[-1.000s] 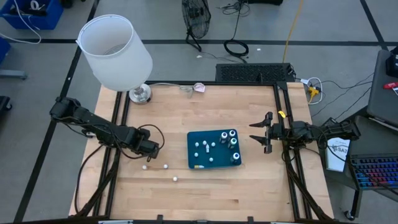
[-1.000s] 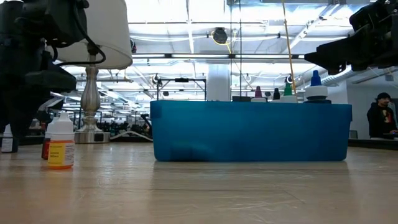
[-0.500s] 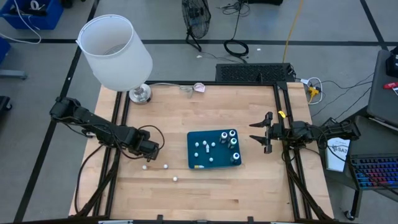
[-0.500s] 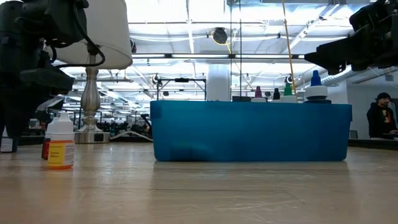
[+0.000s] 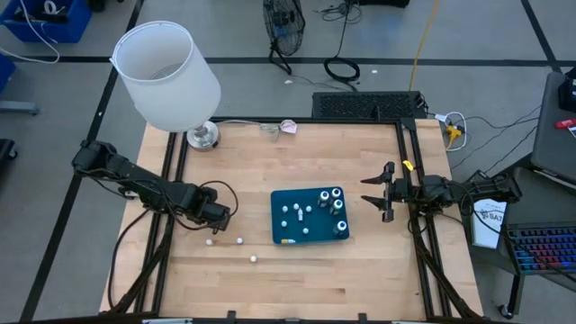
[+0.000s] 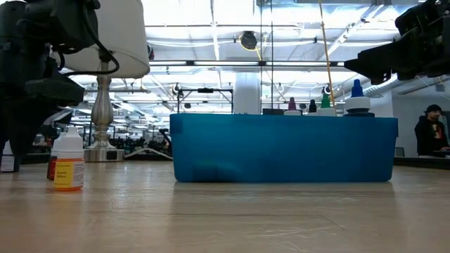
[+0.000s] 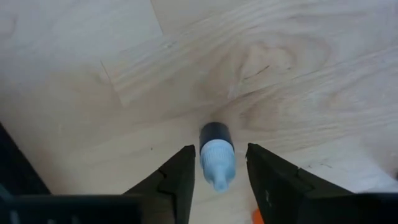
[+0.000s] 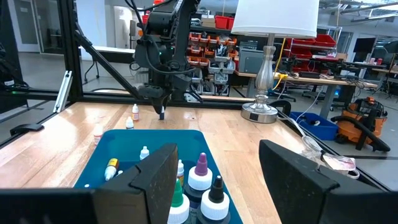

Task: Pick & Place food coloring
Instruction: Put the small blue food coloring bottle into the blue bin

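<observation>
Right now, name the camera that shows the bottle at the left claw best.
Left wrist view: the bottle sits close up inside the left claw. Right wrist view shows it tiny, far off; high view hides it under the claw; low view, unclear.

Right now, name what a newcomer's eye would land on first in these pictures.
The teal-blue tray in the middle of the wooden table, studded with small capped bottles, draws the eye first. Next comes the big white lamp at the table's far left corner. Then the left gripper, fingers straddling a small bottle left of the tray, while the right gripper waits open beside the tray's right edge.
</observation>
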Tool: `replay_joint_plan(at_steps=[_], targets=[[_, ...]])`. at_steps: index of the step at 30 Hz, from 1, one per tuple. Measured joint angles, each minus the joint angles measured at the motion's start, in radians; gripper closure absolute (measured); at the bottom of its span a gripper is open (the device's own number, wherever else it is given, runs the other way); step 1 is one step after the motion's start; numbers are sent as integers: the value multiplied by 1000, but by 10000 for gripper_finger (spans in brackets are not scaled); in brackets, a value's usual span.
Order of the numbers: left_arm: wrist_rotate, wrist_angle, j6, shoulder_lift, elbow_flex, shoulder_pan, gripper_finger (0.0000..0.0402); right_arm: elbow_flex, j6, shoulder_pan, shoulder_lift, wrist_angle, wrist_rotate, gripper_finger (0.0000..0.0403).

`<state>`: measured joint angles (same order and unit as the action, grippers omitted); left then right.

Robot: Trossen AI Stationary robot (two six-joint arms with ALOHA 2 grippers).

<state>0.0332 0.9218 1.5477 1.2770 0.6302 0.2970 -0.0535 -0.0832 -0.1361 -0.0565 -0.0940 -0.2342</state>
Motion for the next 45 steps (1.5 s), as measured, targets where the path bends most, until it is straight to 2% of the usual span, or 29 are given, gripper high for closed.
replay_joint_plan(at_steps=[8, 13, 19, 23, 27, 30, 32, 35, 40, 42, 45], targets=[[-18, 0, -11, 0, 0, 0, 304, 0, 0, 0, 0, 0, 0, 191], [-69, -1, -80, 0, 0, 0, 340, 0, 0, 0, 0, 0, 0, 191], [-182, -12, -200, -1, 43, 0, 341, 0, 0, 0, 0, 0, 0, 191], [-269, -29, -318, -1, 173, 1, 341, 0, 0, 0, 0, 0, 0, 190], [-379, -149, -549, -1, 341, 14, 341, 0, 0, 0, 0, 0, 0, 190], [-394, -323, -770, 14, 452, 8, 341, 0, 0, 0, 0, 0, 0, 191], [-383, -372, -893, 48, 533, -2, 341, 0, 0, 0, 0, 0, 0, 190], [-374, -301, -985, 141, 684, -32, 341, 0, 0, 0, 0, 0, 0, 191], [-328, -9, -994, 358, 924, -117, 341, 0, 0, 0, 0, -1, 0, 191], [-288, 78, -992, 442, 972, -149, 341, 0, 0, 0, 0, 0, 0, 190], [-227, 115, -999, 545, 987, -183, 341, 0, 0, 0, 0, -1, 0, 190]])
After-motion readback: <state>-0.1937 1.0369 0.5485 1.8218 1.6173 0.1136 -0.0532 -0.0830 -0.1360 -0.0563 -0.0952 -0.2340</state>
